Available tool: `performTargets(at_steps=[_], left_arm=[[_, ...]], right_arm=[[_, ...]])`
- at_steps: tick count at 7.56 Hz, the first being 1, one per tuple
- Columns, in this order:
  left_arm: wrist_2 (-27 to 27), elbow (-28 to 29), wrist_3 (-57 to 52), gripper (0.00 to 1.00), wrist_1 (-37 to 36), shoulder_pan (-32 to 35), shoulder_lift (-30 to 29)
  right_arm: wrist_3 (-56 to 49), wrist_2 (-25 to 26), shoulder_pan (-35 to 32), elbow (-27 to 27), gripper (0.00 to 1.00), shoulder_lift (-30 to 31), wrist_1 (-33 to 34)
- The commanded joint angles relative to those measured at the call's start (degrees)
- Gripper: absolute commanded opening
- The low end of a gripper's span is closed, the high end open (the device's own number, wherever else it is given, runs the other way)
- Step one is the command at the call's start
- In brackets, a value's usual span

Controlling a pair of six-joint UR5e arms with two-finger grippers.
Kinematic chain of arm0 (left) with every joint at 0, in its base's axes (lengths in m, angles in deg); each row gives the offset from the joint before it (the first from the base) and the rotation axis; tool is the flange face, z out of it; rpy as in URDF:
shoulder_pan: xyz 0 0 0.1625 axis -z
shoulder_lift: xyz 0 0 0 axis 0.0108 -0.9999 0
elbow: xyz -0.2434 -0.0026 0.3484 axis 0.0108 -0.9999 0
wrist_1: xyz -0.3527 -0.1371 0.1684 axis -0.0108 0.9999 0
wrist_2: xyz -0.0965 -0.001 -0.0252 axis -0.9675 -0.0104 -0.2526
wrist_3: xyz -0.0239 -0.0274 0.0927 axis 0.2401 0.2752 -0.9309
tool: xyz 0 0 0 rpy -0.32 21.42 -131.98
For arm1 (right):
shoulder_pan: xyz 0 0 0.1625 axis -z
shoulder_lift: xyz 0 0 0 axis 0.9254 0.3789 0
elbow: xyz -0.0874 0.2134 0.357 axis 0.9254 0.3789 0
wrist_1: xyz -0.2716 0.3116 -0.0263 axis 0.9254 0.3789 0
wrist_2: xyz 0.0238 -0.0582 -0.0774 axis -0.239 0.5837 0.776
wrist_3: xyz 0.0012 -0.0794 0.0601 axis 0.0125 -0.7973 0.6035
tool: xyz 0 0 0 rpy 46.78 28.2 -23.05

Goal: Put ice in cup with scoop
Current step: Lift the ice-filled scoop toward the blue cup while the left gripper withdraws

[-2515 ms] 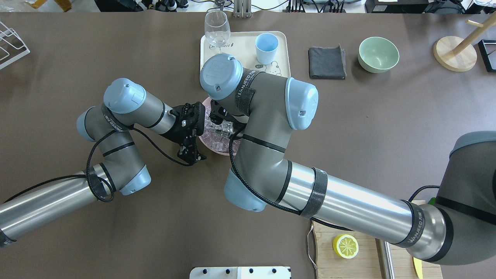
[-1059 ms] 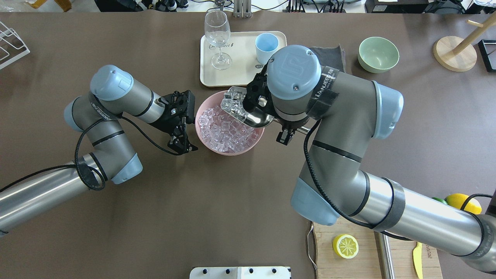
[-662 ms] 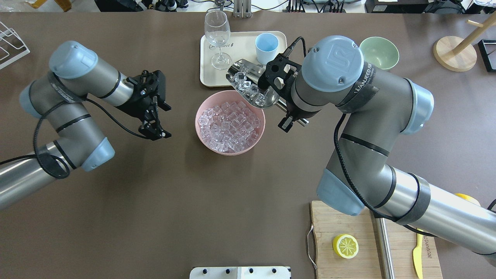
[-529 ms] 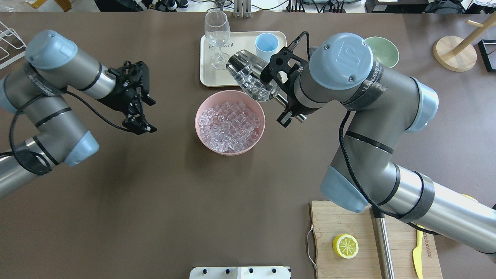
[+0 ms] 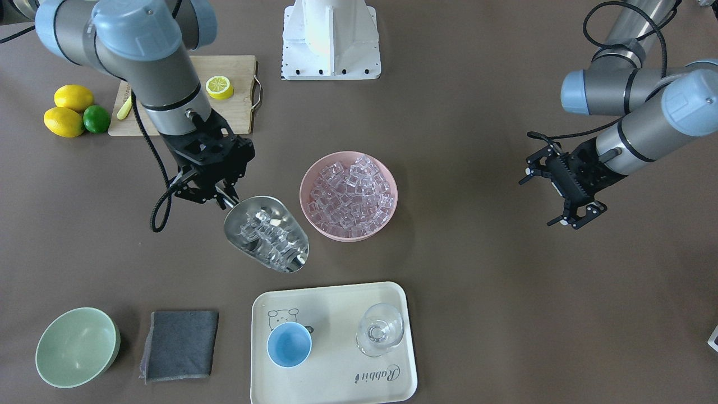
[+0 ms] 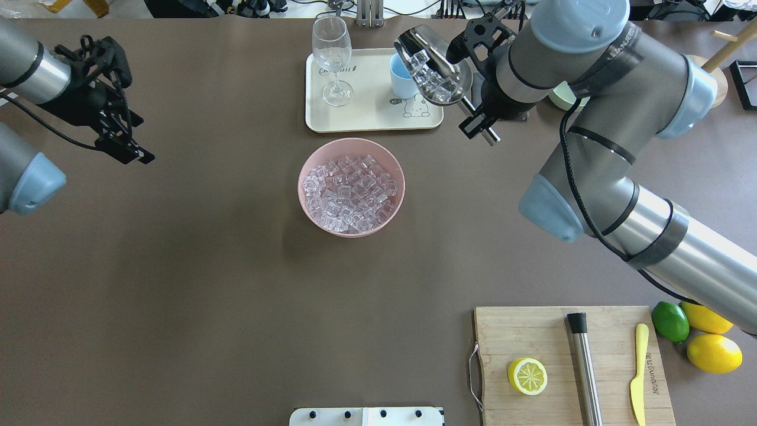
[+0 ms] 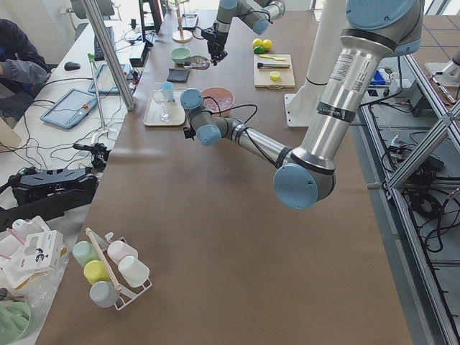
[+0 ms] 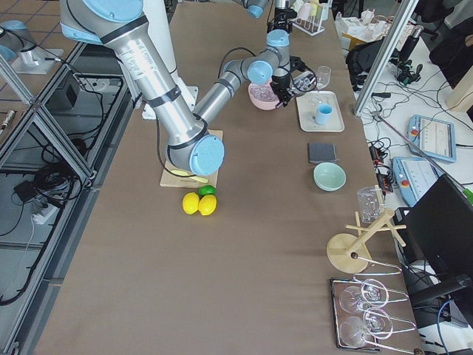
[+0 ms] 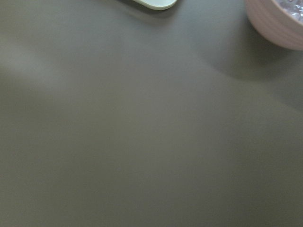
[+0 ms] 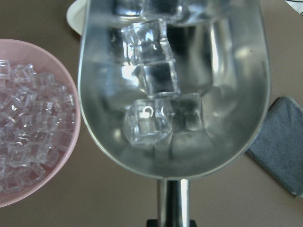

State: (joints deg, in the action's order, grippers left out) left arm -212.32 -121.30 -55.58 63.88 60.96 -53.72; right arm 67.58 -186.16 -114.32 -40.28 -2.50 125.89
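Across a wide, matte brown table (image 6: pixel 207 307), a pink bowl (image 6: pixel 355 233) stands near the middle, heaped with ice (image 6: pixel 352 192). Beyond the bowl, away from the robot, lies a cream tray (image 6: pixel 372 115) carrying the upright light-blue cup (image 5: pixel 289 344) and a wine glass (image 5: pixel 380 335). Farther along that far side, toward the robot's right of the bowl, lie a folded grey cloth (image 5: pixel 179 345) and a pale green bowl (image 5: pixel 76 347). Nearer the robot than the pink bowl, and to its right, a wooden cutting board (image 6: pixel 532 331) holds a lemon half (image 6: pixel 527 376), a steel rod (image 6: pixel 585 373) and a yellow knife (image 6: pixel 637 373). Two lemons (image 6: pixel 714 353) and a lime (image 6: pixel 670 321) lie just beside the board. The side views show benches with tablets, cables and aluminium framing around the table, and a person's sleeve (image 7: pixel 18 61) at one bench.

The right gripper (image 5: pixel 220 195) is clamped on the thin handle of the scoop (image 5: pixel 266 233). It hangs in the air on the tray side of the pink bowl, its trough pointing away from the wrist. From overhead its mouth overlaps the cup's rim, but from the front it shows short of the tray's edge, so whether it is over the cup cannot be told. The shiny rounded trough carries a handful of clear, glassy cubes.

The left gripper (image 5: pixel 541 199) hangs above bare table well to the pink bowl's left, jaws spread with nothing between them.
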Motion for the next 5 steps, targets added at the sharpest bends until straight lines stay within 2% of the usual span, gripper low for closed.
performTargets(at_steps=[1,3,4,5], left_arm=[[-0.3,-0.5,0.1,0.97,-9.9,7.8,3.7],[-0.3,-0.4,0.0,0.97,-20.0,15.5,6.5],[-0.2,-0.4,0.0,0.97,-23.5,19.5,8.2],[-0.2,-0.3,-0.1,0.97,-25.2,22.9,9.3]], right_arm=[[-1.0,-10.6,-6.9,13.2,0.00,-7.1,3.4],[-5.9,-11.4,-7.7,28.6,0.00,-18.9,10.5],[-6.8,-11.5,-7.6,34.3,0.00,-22.4,11.1],[-6.9,-11.2,-7.6,37.6,0.00,-25.0,13.1]])
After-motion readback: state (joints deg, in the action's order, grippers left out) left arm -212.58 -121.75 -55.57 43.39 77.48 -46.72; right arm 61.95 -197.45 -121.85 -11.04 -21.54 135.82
